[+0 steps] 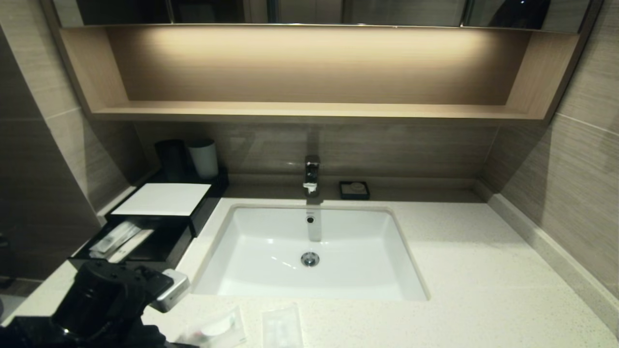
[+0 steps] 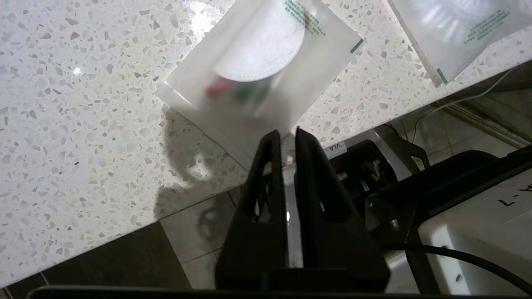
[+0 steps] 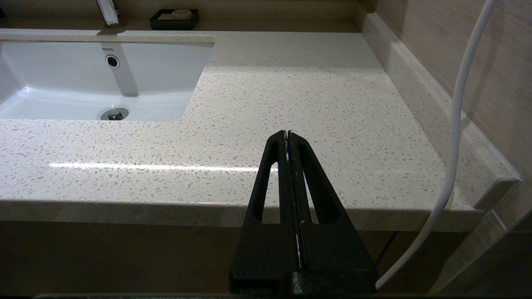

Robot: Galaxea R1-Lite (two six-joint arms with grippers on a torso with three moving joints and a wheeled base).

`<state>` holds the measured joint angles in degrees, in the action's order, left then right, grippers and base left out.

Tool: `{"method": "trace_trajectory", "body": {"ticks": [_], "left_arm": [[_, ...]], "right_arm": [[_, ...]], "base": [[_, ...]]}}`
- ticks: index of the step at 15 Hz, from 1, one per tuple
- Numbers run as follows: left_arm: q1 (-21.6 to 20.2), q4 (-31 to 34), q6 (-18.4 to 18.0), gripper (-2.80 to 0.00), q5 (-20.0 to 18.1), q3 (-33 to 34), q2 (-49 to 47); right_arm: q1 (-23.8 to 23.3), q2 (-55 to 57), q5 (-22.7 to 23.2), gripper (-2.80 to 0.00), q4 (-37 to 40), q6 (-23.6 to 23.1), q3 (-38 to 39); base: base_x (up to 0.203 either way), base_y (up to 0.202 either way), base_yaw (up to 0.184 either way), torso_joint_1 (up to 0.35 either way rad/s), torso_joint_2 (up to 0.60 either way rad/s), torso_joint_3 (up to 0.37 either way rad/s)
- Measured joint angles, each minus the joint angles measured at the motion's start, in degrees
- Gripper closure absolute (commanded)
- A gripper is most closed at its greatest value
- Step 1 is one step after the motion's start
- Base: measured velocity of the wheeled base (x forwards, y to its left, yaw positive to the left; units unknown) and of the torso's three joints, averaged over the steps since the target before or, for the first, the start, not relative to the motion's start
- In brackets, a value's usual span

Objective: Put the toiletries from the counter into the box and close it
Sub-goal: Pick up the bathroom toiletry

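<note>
Head view shows the counter (image 1: 459, 270) with its white sink (image 1: 309, 251) in the middle and the box (image 1: 159, 217) at the back left, its drawer (image 1: 133, 244) pulled out toward the front. Two long packets (image 1: 113, 238) already lie inside the drawer. Two more packets rest on the counter's front edge: the disc packet (image 1: 215, 328) and, just beside it toward the sink side, a small rectangular packet (image 1: 282, 327). The left arm (image 1: 96, 304) hangs over the near left corner of the counter. Seen from its wrist, the left gripper (image 2: 286, 139) has its fingers slightly open by the near edge of the disc packet (image 2: 257, 70), which overhangs the counter rim (image 2: 124, 199); the other packet (image 2: 457, 29) lies near. The right gripper (image 3: 287, 135) is out of the head view; its own camera shows it hovering off the counter's front right edge with fingers pressed together, holding nothing. A black dish (image 1: 354, 190) sits by the tap (image 1: 312, 174), and two cups (image 1: 188, 159) stand behind the box.
</note>
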<state>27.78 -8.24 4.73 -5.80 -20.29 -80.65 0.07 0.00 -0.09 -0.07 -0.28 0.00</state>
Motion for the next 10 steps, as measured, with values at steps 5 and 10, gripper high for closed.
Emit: {"method": "trace_trajectory", "body": {"ticks": [5, 10], "left_arm": [[-0.8, -0.1, -2.6, -2.80, -0.2, 0.7, -0.3], [-4.2, -0.4, -7.6, -2.80, -0.2, 1.3, -1.0]], "right_arm": [[0.0, 0.0, 0.0, 0.00, 0.0, 0.0, 0.0], [0.0, 0.0, 0.0, 0.00, 0.0, 0.0, 0.0]], "base": [[0.000, 0.000, 0.000, 0.000, 0.00, 0.000], [0.000, 0.000, 0.000, 0.000, 0.00, 0.000]]}}
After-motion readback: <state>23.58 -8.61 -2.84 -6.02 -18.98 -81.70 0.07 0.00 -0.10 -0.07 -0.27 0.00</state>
